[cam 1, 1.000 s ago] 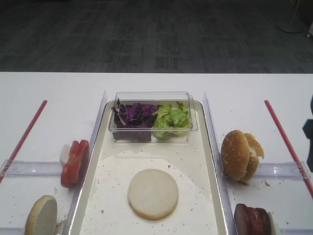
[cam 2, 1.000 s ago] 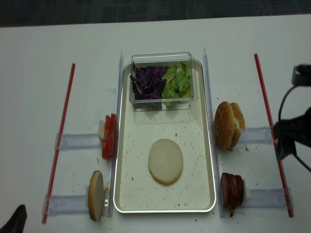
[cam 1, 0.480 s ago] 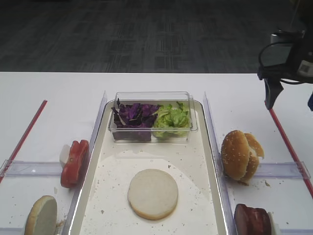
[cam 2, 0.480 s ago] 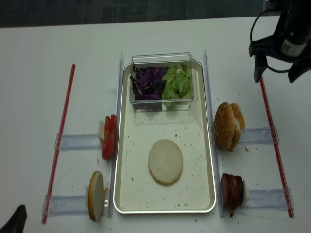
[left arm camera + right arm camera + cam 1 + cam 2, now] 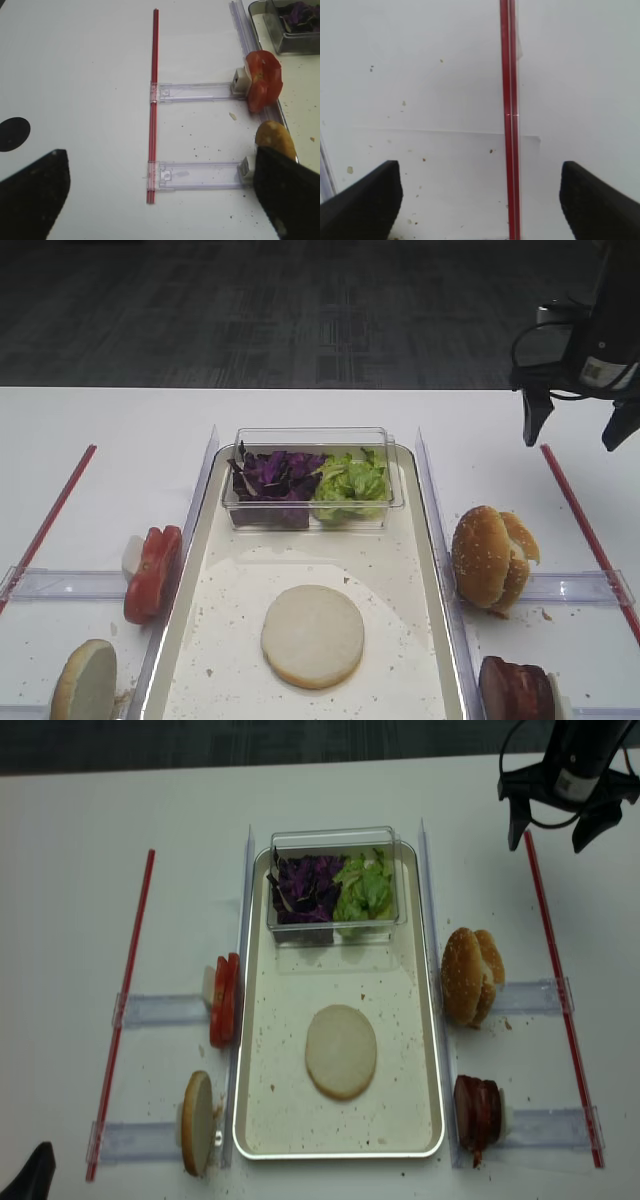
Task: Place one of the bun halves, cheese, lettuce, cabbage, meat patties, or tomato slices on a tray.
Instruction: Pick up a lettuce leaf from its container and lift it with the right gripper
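Note:
One pale bun half [image 5: 312, 635] lies flat in the cream tray [image 5: 205, 560]. At the tray's far end a clear box holds purple cabbage [image 5: 272, 475] and green lettuce [image 5: 350, 482]. Tomato slices [image 5: 153, 573] and another bun half [image 5: 85, 682] stand left of the tray. Sesame bun halves [image 5: 490, 558] and meat patties [image 5: 515, 690] stand to its right. No cheese is in view. My right gripper [image 5: 575, 430] hangs open and empty above the far right red strip [image 5: 510, 115]. My left gripper [image 5: 160, 165] is open and empty over the left red strip [image 5: 152, 125].
Clear plastic rails [image 5: 70, 583] run out from the tray's sides to the red strips and hold the upright food. Crumbs speckle the tray floor and the table. The white table's far edge [image 5: 320, 389] meets dark carpet.
My right arm has come up from the table's right edge near the buns and swung toward the far right corner, its jaws staying open. The food has not moved.

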